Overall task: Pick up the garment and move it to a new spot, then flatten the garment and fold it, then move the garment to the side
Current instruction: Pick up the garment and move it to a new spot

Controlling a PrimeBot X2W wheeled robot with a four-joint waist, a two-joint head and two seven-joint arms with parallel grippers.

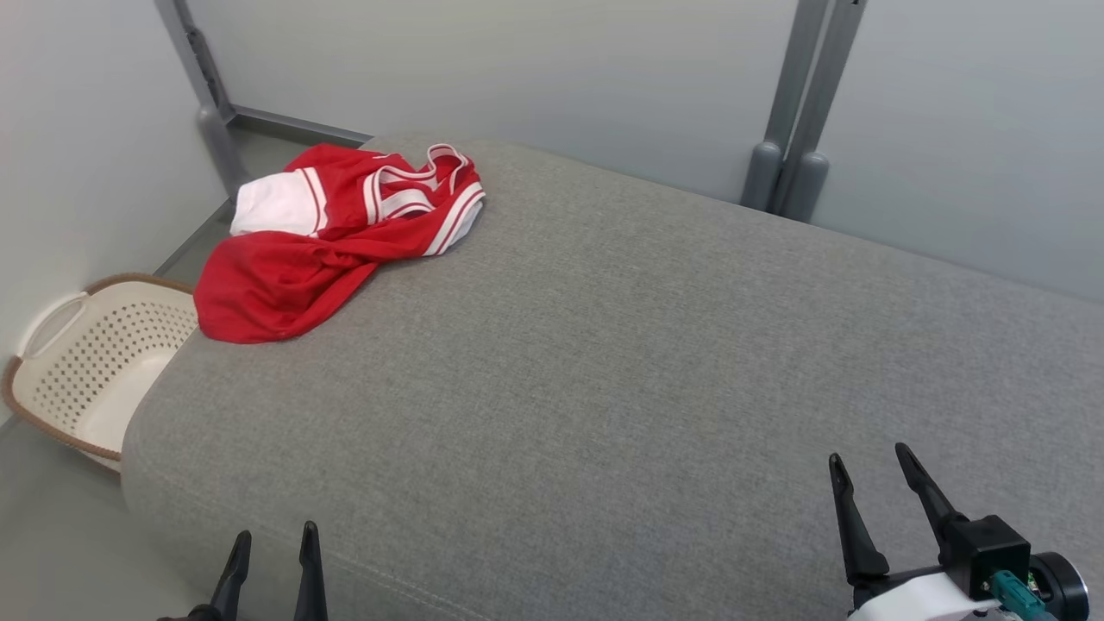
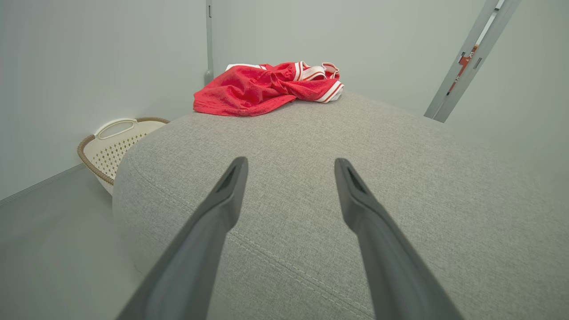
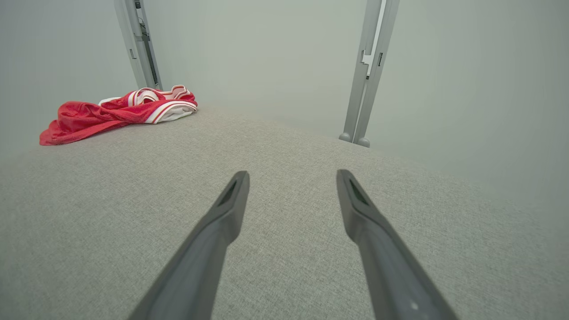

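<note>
Lying crumpled at upper left of head view, red garment (image 1: 293,250) w/ white trim sits on far-left corner of gray cushion (image 1: 604,362), its lower part reaching cushion's edge next to white perforated basket (image 1: 103,354) on floor at left. L gripper (image 1: 276,530) at bottom left, fingers spread wide, nothing btwn them. R gripper (image 1: 868,454) at bottom right, also spread wide, empty. Both well apart from garment
</note>
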